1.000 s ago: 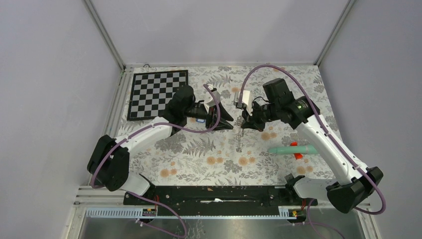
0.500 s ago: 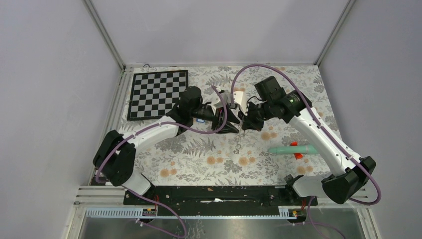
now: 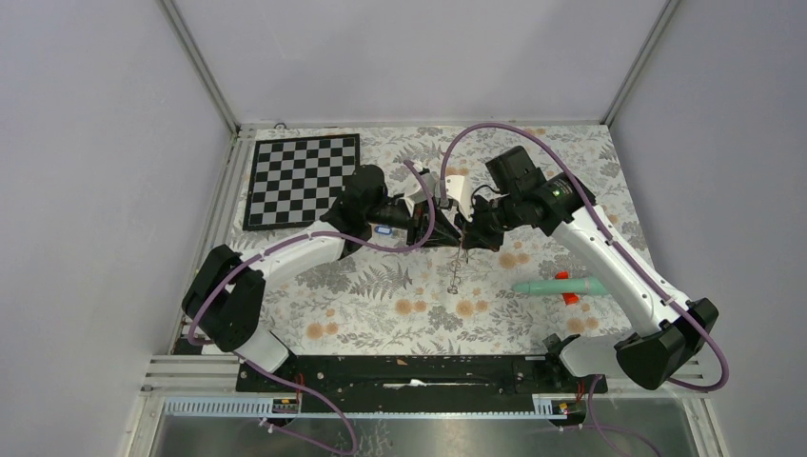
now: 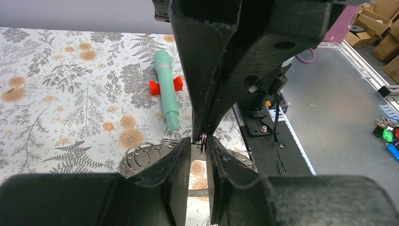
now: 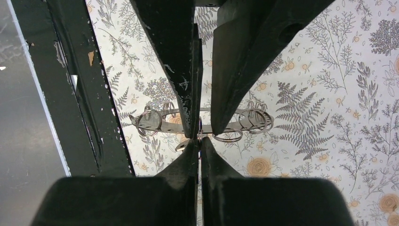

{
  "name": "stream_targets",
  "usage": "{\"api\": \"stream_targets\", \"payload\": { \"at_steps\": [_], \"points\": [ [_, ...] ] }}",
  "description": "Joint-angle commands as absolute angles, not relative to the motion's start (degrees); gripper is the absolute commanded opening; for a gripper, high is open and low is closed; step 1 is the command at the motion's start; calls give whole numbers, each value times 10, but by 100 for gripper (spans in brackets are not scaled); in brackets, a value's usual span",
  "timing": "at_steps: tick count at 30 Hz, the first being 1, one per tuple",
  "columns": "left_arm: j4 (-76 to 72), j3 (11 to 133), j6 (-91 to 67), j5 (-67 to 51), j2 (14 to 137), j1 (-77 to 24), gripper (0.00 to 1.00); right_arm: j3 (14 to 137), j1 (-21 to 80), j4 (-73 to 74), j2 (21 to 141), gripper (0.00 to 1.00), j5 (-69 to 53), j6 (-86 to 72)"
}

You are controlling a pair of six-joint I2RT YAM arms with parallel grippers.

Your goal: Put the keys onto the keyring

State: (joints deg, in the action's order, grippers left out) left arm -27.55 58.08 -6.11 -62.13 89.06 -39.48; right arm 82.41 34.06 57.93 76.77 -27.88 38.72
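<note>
Background stuff only: my surface [image 3: 381, 305] is covered in a grey fern and orange flower print. A black-and-white chessboard [image 3: 301, 179] lies flat in the far left corner. Over on my right there's a long teal stick [image 3: 560, 286] lying on its side, with a little red piece [image 3: 569, 297] touching it. The left wrist view also catches some cardboard boxes [image 4: 376, 19] off beyond the surface.

— Pose?
— Both reach inward over mid-table, left gripper [image 3: 430, 232] and right gripper [image 3: 468, 232] tip to tip.
— Jaws?
— Right pinched together. Left seems a narrow slit apart; overhead it's too dark to tell.
</note>
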Motion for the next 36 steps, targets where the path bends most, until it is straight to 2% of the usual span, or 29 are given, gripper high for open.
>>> {"api": "stream_targets", "payload": {
  "at_steps": [1,5,8,13,20,24,28,36],
  "points": [
    [-312,587,-64,-637,886,-398,22,825,346,566,761,0,-283,383],
    [-315,585,-65,-641,888,-401,12,823,346,563,760,0,-285,380],
    [-316,584,-65,-646,887,-402,0,822,346,562,762,0,-284,378],
    [-324,577,-74,-656,880,-402,0,804,345,539,752,1,-280,370],
    [-550,512,-251,-674,858,-382,0,721,344,454,688,25,-275,357],
    [-559,499,-257,-675,841,-380,0,689,330,430,659,38,-308,357],
    [-560,487,-257,-678,836,-380,0,686,320,425,647,45,-356,359],
    [-566,479,-251,-685,835,-380,0,701,316,435,643,45,-444,377]
  ]
}}
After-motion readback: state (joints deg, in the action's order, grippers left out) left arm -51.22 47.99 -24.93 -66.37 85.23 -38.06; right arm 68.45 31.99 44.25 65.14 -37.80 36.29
